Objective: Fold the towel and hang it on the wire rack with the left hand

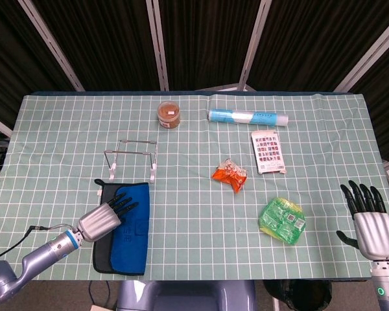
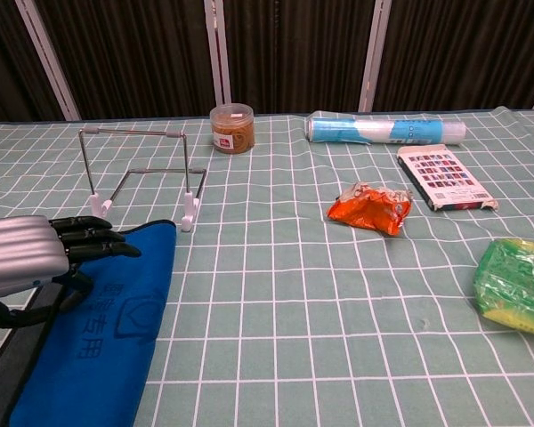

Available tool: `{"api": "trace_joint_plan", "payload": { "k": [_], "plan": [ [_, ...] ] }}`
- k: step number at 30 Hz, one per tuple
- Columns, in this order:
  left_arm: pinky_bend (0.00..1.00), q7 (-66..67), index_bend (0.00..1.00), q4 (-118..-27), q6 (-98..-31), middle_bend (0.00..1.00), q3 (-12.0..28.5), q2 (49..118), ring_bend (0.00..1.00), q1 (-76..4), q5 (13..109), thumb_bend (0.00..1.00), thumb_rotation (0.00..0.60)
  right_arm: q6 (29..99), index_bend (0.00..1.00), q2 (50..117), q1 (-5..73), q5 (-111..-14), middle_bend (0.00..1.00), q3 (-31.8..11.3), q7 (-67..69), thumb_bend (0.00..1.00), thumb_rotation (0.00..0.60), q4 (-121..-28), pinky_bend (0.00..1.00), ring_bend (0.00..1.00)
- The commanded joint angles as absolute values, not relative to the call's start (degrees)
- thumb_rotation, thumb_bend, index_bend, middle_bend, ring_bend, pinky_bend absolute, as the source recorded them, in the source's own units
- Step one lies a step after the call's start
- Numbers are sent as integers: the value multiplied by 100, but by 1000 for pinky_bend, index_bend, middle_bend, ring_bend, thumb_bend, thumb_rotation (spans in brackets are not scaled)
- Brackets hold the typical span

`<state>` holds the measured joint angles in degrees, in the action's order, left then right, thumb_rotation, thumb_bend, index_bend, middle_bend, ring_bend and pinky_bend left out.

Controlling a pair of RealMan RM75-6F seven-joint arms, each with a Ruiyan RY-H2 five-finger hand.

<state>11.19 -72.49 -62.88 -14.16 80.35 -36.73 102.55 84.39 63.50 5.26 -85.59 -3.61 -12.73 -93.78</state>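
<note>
From my seat at the controls, the left robot hand sits at the near left of the bench, palm down with its dark fingers stretched forward over the towel. It pinches the cloth by its edge. The towel lies flat at the bench's front edge, its blue face turned up over most of a dark underlayer that shows as a strip along the left side. Just beyond the towel stands the wire rack, upright on its white feet, near the towel's far edge but not touching it.

Moving right, a round jar with brown contents stands at the back, and beside it a blue-and-white tube lies on its side. In front of the tube a flat card pack with rows of small coloured squares lies on the cloth. A crumpled orange packet is mid-bench, and a green packet lies nearer the front. At the far right edge, my right robot hand hangs released, fingers apart and pointing away, holding nothing.
</note>
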Motion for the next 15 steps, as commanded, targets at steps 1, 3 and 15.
{"api": "trace_joint_plan", "payload": {
  "k": [1, 3, 15],
  "plan": [
    [0, 1081, 625, -7172, -6333, 0, -1442, 7999, 0, -3613, 10287, 658, 600, 8446, 0, 6351, 524, -8567, 0, -359, -1276, 0, 600, -9380, 0, 0],
    [0, 1072, 624, -7125, -6359, 0, -1451, 7982, 0, -3581, 10309, 659, 600, 8446, 0, 6350, 523, -8567, 0, -360, -1280, 0, 600, -9382, 0, 0],
    [0, 994, 624, -6887, -6415, 0, -1470, 7942, 0, -3453, 10402, 658, 600, 8453, 0, 6352, 520, -8590, 0, -350, -1312, 0, 600, -9393, 0, 0]
  ]
}}
